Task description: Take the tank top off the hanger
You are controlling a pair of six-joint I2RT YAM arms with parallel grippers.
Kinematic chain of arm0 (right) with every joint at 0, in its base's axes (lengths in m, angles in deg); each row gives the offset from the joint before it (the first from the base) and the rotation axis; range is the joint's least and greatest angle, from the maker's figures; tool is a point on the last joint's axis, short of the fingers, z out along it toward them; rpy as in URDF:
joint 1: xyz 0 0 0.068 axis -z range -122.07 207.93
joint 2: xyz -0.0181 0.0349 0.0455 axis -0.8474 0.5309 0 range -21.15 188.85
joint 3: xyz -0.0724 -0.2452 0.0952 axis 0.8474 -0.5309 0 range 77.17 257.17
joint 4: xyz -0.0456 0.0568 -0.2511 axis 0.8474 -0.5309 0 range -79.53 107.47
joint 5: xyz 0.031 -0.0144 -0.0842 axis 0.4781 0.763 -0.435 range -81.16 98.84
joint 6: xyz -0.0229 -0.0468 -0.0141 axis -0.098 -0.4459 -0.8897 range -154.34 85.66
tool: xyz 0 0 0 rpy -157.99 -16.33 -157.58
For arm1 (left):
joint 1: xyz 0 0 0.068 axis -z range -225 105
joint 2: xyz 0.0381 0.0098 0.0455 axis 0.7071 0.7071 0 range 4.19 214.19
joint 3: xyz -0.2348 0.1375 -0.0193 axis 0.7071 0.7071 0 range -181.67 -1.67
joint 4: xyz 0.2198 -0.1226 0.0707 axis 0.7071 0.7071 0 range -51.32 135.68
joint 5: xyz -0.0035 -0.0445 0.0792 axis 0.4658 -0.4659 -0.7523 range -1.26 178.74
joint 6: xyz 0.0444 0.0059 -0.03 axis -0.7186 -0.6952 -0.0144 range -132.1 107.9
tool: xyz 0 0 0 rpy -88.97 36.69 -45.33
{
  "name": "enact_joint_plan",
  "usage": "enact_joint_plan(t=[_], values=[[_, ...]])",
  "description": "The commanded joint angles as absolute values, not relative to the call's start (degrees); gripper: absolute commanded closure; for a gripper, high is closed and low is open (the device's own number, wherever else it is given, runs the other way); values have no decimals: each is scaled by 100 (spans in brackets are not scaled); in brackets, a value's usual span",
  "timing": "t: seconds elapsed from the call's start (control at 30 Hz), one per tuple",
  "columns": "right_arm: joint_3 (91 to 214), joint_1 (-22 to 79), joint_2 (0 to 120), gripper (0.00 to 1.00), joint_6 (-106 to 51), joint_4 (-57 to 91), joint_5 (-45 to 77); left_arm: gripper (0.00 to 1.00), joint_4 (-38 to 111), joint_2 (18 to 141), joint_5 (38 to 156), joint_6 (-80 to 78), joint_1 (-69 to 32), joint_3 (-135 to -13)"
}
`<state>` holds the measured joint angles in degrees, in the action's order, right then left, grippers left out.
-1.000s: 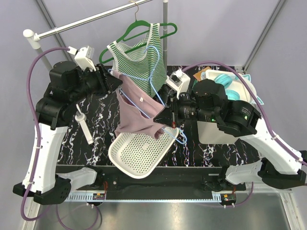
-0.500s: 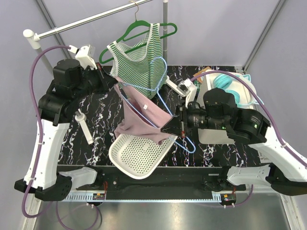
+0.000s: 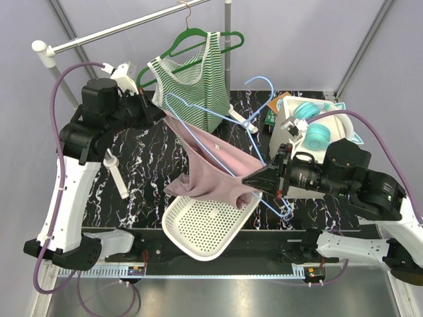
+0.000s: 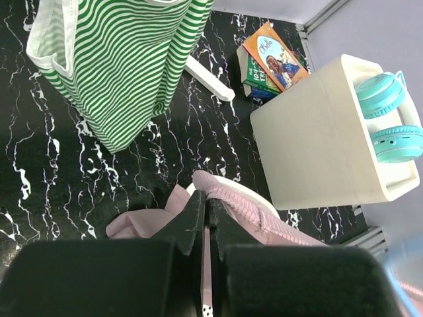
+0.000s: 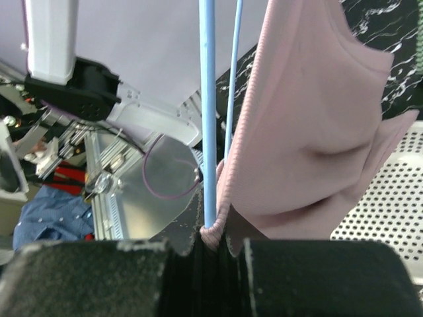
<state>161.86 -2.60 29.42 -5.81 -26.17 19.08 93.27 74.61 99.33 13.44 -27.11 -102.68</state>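
Right end effector [image 5: 211, 239], tips under top [image 5: 310, 132]

The pink tank top [image 3: 221, 168] and blue hanger [image 5: 209, 99] span the centre above the perforated basket [image 3: 205, 228]. Striped tank top [image 3: 192, 82] blocks behind, white bin [image 4: 317, 139] at right. The surface [image 3: 142, 165] at left is open.

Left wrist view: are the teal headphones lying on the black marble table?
No, the teal headphones rest on top of the cream box, not on the table.

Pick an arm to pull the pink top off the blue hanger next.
Left, probably. The left gripper pinches only the pink top; the right gripper clamps the blue hanger plus some fabric.
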Motion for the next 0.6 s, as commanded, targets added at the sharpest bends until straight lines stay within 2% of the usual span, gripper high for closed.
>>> enact_joint_plan(t=[0.0,0.17,0.37,0.47,0.57], values=[[16400,-280,3123,100,-789,-1647,1265,100,9107,7425,10025,1225,-2865,-10722],[17427,-271,4071,100,-1122,-1461,911,100,9107,7538,10411,1382,-2971,-11459],[18579,-271,5091,100,-1325,-1373,304,100,8931,7741,11730,1901,-2971,-11550],[18800,-271,5487,100,-1404,-1382,479,100,8931,7313,11224,1805,-2971,-10954],[18783,-254,5760,100,-1387,-1338,689,100,8948,6977,10074,1472,-3041,-10583]])
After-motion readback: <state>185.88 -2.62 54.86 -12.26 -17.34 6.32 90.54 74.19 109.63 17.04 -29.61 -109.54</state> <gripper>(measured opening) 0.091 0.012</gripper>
